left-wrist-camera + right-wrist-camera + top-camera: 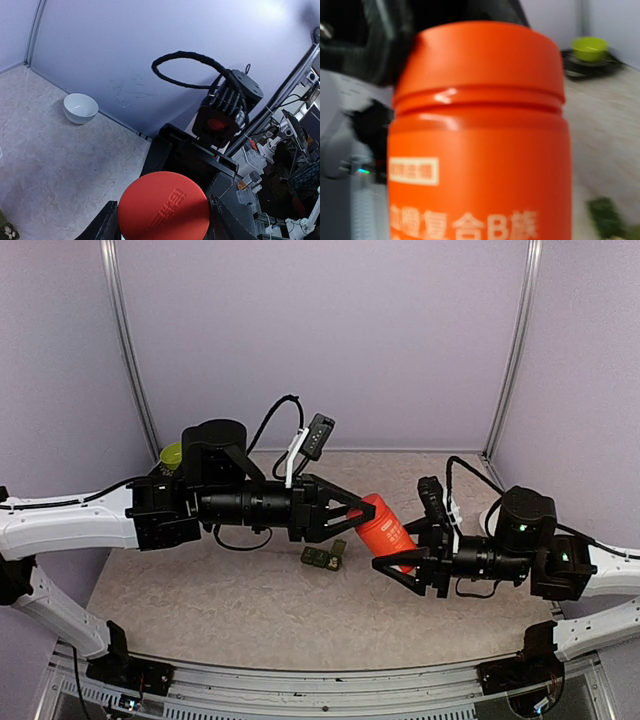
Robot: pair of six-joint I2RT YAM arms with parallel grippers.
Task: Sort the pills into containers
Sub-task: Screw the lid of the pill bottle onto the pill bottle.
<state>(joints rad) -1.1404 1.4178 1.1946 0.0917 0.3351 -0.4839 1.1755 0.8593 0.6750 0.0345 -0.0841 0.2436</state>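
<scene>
A red bottle (pixel 383 528) hangs tilted above the table between both arms. My left gripper (pixel 358 510) is shut on its round red cap (pixel 163 205), one finger (pixel 106 224) pressed against each side. My right gripper (pixel 400 565) is shut on the lower body of the bottle, which fills the right wrist view (pixel 480 150) and hides the fingers there. The dark green containers (pixel 322 558) lie on the table just below and left of the bottle; a corner of them shows at the left wrist view's bottom edge (pixel 6 231). The pills are hidden.
A white bowl (pixel 80 107) sits near the right wall. A lime green bowl (pixel 172 454) stands on a dark plate at the back left, behind my left arm. The wall frame's posts stand at both back corners.
</scene>
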